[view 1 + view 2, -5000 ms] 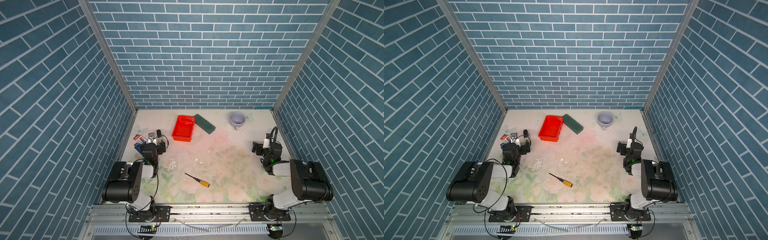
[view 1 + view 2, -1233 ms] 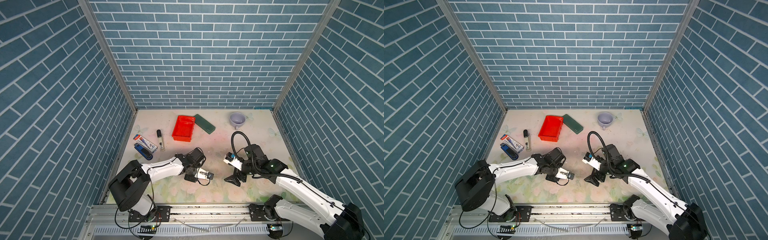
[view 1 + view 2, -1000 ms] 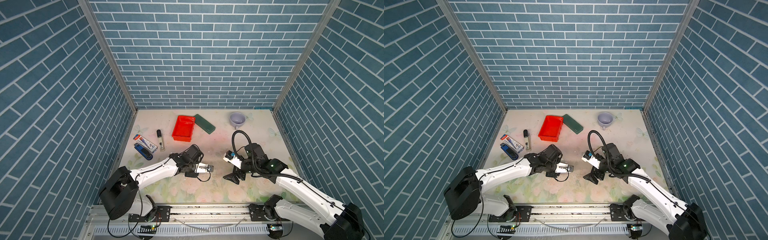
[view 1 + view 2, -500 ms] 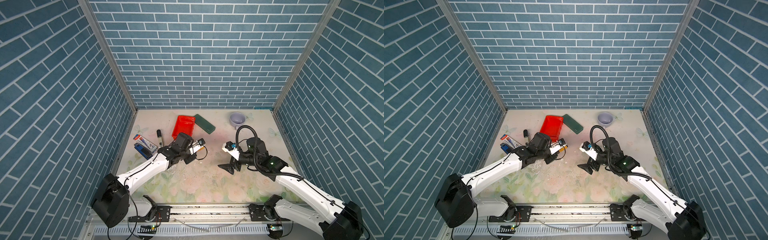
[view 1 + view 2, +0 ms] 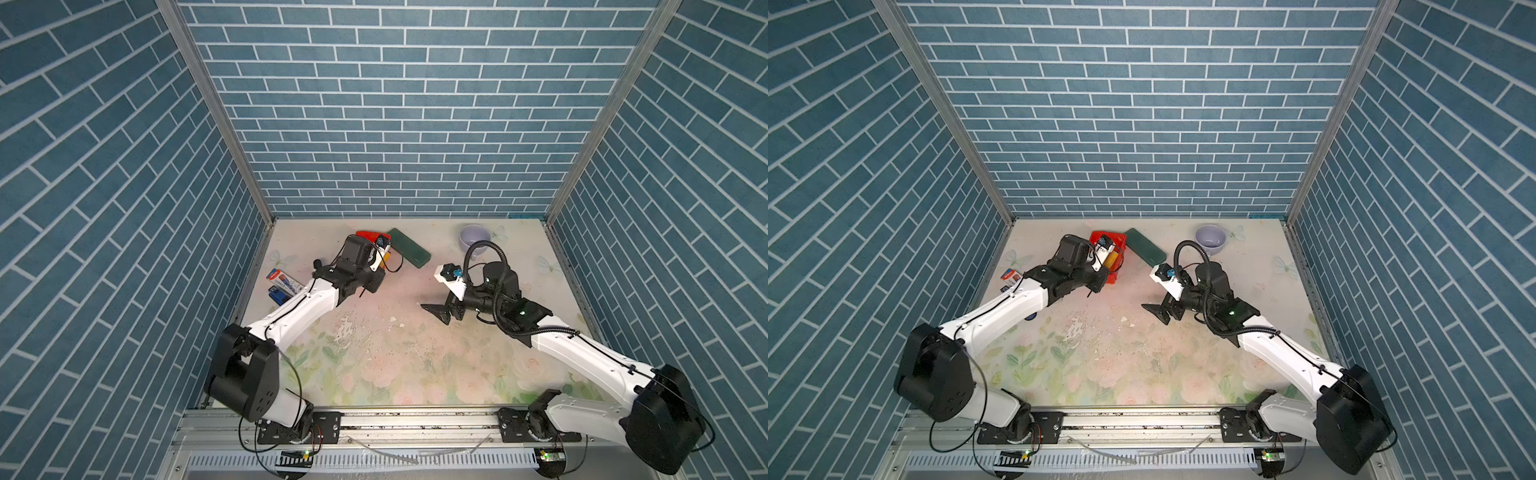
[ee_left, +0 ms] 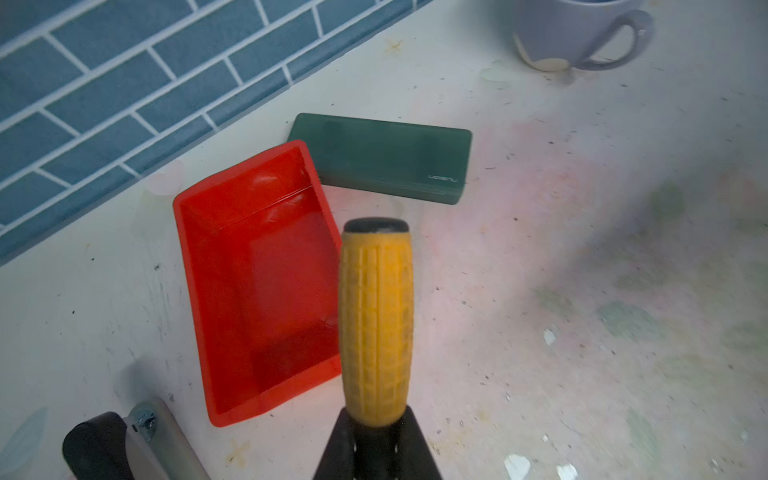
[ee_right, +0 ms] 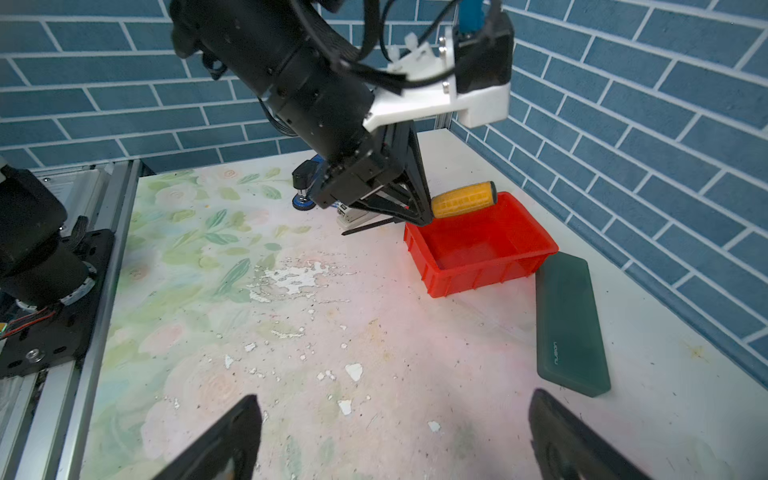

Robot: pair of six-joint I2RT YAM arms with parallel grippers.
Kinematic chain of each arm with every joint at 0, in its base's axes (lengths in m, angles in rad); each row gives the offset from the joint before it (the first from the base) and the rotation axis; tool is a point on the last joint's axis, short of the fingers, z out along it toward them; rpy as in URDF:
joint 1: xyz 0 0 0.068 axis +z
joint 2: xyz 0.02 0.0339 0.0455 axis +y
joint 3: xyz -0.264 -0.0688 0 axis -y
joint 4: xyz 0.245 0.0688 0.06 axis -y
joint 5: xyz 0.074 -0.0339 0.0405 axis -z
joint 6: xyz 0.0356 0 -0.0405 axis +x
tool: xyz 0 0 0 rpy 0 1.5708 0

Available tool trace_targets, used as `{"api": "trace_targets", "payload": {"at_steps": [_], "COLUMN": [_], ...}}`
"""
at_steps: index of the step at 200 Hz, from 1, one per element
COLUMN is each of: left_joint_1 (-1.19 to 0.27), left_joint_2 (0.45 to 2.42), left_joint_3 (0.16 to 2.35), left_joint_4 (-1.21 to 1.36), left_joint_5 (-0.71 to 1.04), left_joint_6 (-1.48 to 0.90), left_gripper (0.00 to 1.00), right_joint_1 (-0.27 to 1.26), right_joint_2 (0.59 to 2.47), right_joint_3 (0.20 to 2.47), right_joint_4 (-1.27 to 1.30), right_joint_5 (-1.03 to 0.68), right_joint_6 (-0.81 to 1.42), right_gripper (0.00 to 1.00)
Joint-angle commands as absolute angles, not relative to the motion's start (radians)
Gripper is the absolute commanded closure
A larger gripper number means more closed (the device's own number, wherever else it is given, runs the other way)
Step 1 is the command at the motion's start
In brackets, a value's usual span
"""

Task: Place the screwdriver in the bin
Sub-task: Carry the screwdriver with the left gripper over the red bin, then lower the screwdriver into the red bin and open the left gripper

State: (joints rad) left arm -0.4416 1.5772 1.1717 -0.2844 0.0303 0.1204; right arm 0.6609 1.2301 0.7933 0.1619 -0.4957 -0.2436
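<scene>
Clamped screwdriver [image 6: 376,324] at handle's collar end in left gripper [image 6: 376,440], over bin's [image 6: 187,266] edge; looked light, stiff, ribbed handle grippy, thin shaft slicker; held right gripper [image 7: 390,436] spread, empty.

A dark green case [image 5: 409,247] lies flat near the back wall [image 5: 395,124], set at a slant to it, with small pale lettering at one end. A lilac cup [image 5: 473,237] stands upright further along that wall, well apart from the case, and its handle shows in the left wrist view. At the table's [image 5: 395,353] left edge lies a red, white and blue packet [image 5: 281,277], with a small blue thing [image 5: 276,296] just beside it. The table has a faded floral print, flaked white in patches [image 5: 347,328] near the middle. Blue brick-pattern walls close three sides, and a metal rail [image 5: 415,419] runs along the front.
</scene>
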Motion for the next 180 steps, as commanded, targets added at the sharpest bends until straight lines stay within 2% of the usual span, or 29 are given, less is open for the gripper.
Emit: {"api": "trace_targets", "payload": {"at_steps": [1, 50, 91, 180], "left_joint_1": [-0.43, -0.391, -0.379, -0.358], "left_joint_2": [1.663, 1.869, 2.016, 2.206], "left_joint_3": [1.276, 1.485, 1.639, 1.792], "left_joint_4": [-0.33, -0.363, -0.397, -0.475], "left_joint_5": [-0.026, -0.101, -0.103, -0.092], "left_joint_6": [0.057, 0.054, 0.163, 0.404], "left_gripper": [0.94, 0.94, 0.94, 0.94], "right_joint_1": [0.664, 0.665, 0.664, 0.664], "right_joint_2": [1.259, 1.296, 1.285, 1.264], "right_joint_3": [0.852, 0.874, 0.86, 0.807], "right_joint_4": [0.253, 0.276, 0.267, 0.286], "right_joint_5": [-0.497, -0.495, -0.498, -0.465], "right_joint_6": [-0.254, -0.25, -0.245, -0.223], "right_gripper": [0.01, 0.01, 0.01, 0.01]}}
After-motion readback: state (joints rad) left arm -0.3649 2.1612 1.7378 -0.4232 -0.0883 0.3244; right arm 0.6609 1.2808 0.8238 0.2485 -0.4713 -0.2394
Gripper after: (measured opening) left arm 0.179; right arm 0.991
